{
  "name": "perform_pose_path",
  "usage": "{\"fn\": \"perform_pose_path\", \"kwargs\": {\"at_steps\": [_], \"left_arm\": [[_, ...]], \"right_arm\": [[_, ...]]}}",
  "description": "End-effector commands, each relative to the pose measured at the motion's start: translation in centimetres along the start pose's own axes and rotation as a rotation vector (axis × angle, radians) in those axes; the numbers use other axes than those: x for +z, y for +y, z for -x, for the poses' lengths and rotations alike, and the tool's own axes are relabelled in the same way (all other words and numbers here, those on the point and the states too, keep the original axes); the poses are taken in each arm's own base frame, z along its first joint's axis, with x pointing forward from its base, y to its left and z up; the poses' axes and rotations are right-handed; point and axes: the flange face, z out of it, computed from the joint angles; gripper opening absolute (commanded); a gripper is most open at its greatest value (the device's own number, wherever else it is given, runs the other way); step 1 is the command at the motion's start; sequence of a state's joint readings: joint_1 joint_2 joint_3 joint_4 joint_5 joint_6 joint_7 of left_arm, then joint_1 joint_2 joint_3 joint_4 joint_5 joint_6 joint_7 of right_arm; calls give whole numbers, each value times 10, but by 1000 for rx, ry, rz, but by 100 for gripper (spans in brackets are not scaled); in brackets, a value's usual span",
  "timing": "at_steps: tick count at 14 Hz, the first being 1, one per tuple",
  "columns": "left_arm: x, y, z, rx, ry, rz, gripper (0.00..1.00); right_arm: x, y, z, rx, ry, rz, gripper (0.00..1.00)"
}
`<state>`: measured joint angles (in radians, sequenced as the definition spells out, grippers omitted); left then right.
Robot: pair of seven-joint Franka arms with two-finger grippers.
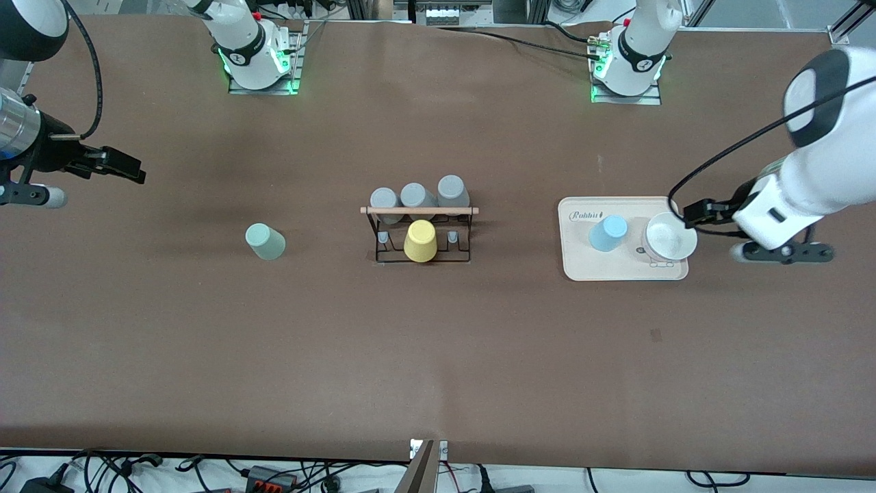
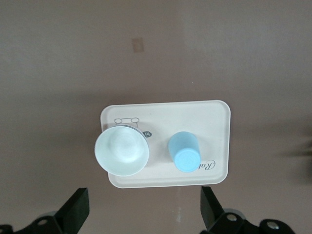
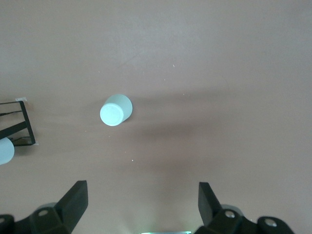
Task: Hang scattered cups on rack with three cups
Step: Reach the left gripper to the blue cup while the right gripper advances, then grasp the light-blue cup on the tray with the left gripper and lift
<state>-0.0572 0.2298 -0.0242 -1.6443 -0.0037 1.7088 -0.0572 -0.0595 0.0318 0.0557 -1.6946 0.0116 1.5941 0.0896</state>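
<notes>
The pale sage green cup [image 1: 265,241] stands on the bare table between the rack and the right arm's end; it also shows in the right wrist view [image 3: 116,110]. The light blue cup [image 1: 608,233] stands on a beige tray [image 1: 582,263] and shows in the left wrist view [image 2: 184,151]. The black wire rack [image 1: 419,210] with a wooden top rod stands mid-table, holding three grey cups [image 1: 414,197] and a yellow cup [image 1: 420,241]. My left gripper [image 1: 690,214] hovers open and empty beside the tray [image 2: 144,212]. My right gripper [image 1: 130,168] hovers open and empty [image 3: 141,204] over bare table.
A white bowl [image 1: 669,236] sits on the tray [image 2: 214,117] beside the blue cup, also in the left wrist view [image 2: 122,150]. A corner of the rack [image 3: 19,122] shows in the right wrist view. Cables lie along the table edge nearest the front camera.
</notes>
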Motion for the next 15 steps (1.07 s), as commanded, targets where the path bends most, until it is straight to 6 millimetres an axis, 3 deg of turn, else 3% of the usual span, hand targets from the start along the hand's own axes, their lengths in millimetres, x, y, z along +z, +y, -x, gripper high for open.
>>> {"fn": "perform_pose_path", "kwargs": {"at_steps": [1,7,11,15], "left_arm": [[34,10,-19,25,-74,6,100],[67,44,-12,95,-128,17,100],[127,57,-1,117,-131,21,100],[184,57,19,120,-100,21,100]], "right_arm": [[10,-1,26,-9,31,17,100],[52,1,56,-18,28,23,100],[68,1,64,-20,-4,26,100],[79,-3,65,-29,-34,30,100]]}}
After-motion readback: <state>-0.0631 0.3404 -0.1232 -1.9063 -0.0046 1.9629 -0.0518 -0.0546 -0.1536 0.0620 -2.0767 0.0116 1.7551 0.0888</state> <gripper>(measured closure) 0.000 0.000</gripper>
